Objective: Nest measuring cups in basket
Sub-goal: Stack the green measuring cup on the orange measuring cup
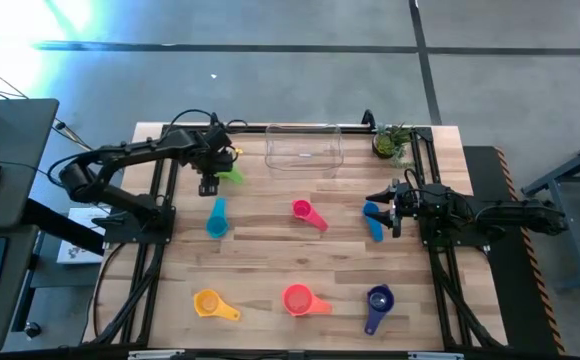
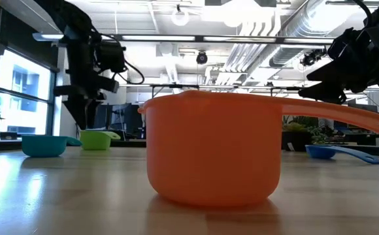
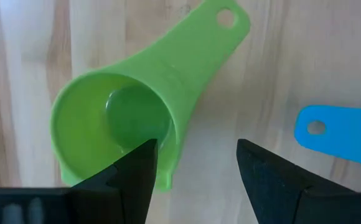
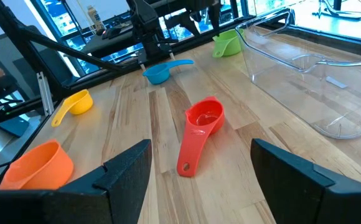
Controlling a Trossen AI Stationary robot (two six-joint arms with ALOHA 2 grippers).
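Several measuring cups lie apart on the wooden table. The green cup [image 1: 232, 175] sits at the far left, its handle [image 3: 221, 28] raised above the wood. My left gripper [image 3: 196, 149] hovers open above it, one finger over the bowl's rim and one beside the bowl; it also shows in the high view [image 1: 208, 184]. My right gripper [image 1: 391, 206] is open and empty at the right, over a blue cup [image 1: 373, 221]. The teal cup [image 1: 217, 218], pink cup [image 1: 308, 212], yellow cup [image 1: 210, 303], red-pink cup [image 1: 300, 298] and purple cup [image 1: 377, 302] rest on their bases. The clear basket [image 1: 303, 148] stands at the far edge.
A small potted plant [image 1: 390, 142] stands at the far right, beside the basket. Dark arm frames run along the table's left and right sides. A teal handle end [image 3: 336, 130] lies close to the green cup. Bare wood lies between the two rows of cups.
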